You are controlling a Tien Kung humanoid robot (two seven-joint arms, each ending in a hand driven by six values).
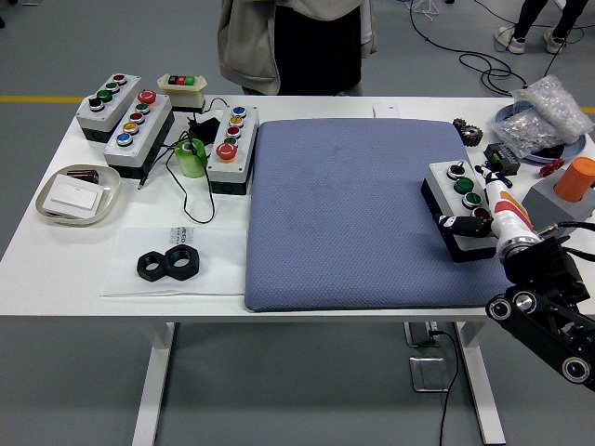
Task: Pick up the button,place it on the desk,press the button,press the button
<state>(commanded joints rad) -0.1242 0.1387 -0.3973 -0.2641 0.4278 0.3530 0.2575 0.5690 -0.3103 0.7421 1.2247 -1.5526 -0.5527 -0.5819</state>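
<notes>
Grey floor surrounds a white counter (pixel 84 251) with a blue mat (pixel 353 214). On the mat's right edge, the button box (pixel 462 200) sits under the right hand (pixel 462 224), finger extended, holding nothing. Off-centre pressing could shove the box toward the near edge.

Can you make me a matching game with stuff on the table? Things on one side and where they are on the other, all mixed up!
Things:
1. black nuts
2. green tape roll
3. orange cup
4. robot's right hand

Places:
A. far right side of the table
B. on the button box on the blue mat
C. near the front left edge
D. between the button boxes at the back left

Pairs: 1-C, 2-D, 3-A, 4-B
</notes>
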